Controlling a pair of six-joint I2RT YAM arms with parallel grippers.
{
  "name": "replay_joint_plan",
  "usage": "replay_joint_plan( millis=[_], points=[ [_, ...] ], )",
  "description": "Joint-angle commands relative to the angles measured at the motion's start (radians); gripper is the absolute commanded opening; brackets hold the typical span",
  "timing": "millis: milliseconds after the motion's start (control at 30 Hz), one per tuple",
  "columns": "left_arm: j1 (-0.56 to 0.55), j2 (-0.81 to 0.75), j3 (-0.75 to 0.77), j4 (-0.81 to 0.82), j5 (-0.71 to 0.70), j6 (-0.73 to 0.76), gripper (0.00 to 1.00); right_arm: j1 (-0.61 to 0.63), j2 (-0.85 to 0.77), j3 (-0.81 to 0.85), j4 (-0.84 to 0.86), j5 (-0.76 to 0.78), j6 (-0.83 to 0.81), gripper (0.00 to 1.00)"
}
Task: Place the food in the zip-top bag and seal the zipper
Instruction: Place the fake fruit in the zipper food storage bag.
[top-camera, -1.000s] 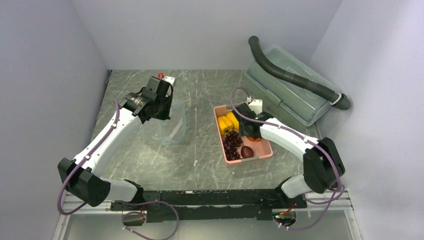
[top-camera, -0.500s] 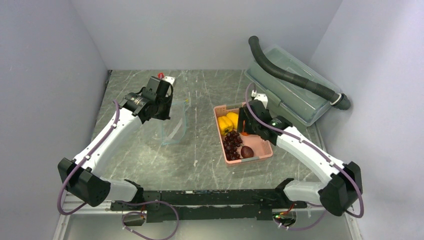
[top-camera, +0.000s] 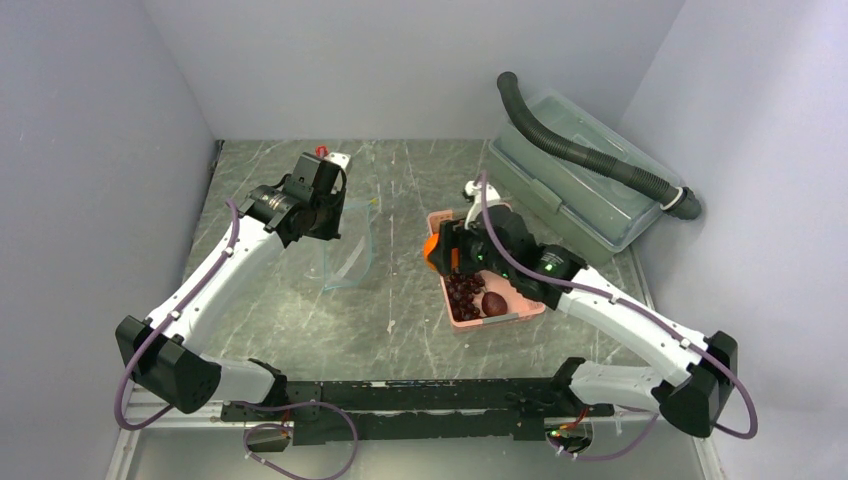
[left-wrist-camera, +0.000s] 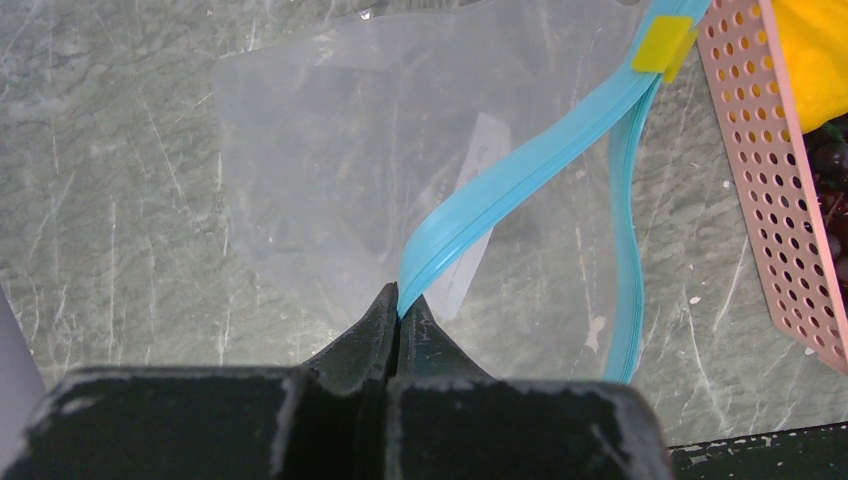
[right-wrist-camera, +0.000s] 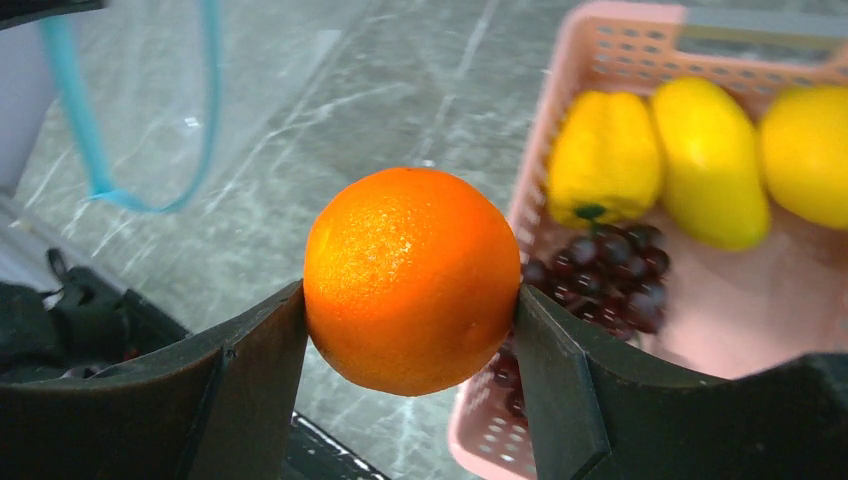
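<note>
Lifting one orange (right-wrist-camera: 412, 280) clear of the pink basket (top-camera: 490, 320), clamped between the wide-spread fingers of the right gripper (right-wrist-camera: 410, 300), up over the basket's left rim toward its far end. Counting what's left inside the basket: one yellow bell pepper (right-wrist-camera: 603, 160), two yellow oblong fruits (right-wrist-camera: 712, 165), one bunch of dark grapes (right-wrist-camera: 612, 268), and one reddish-brown round fruit (top-camera: 494, 303) at the near end.

Over to the left of the basket, not touching it: one zip-top bag (left-wrist-camera: 320, 150), pinched by its zipper (left-wrist-camera: 520, 170) in the tightly clenched left gripper (left-wrist-camera: 398, 308). Held up by the mouth, pulled open into a loop, with the blue strip's long axis running from the pinch toward the basket's far-left corner and a yellow tab (left-wrist-camera: 662, 45) at that end.

Compared with a second ago: down in the basket over the orange then, now raised and swung left with it. No change for bag or left arm.
</note>
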Motion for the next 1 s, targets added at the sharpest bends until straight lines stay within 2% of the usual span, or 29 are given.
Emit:
replay_joint_plan(
  millis=[0, 467, 967],
  points=[
    [-0.005, -0.034, -0.005, 0.029, 0.007, 0.015, 0.00, 0.093, 0.034, 0.094, 0.123, 0.014, -0.050, 0.28],
    [-0.004, -0.037, -0.007, 0.034, 0.011, 0.012, 0.00, 0.212, 0.153, 0.169, 0.345, -0.068, -0.119, 0.30],
    [-0.003, -0.045, -0.012, 0.042, 0.016, 0.002, 0.00, 0.250, 0.321, 0.239, 0.429, -0.102, -0.143, 0.30]
  ],
)
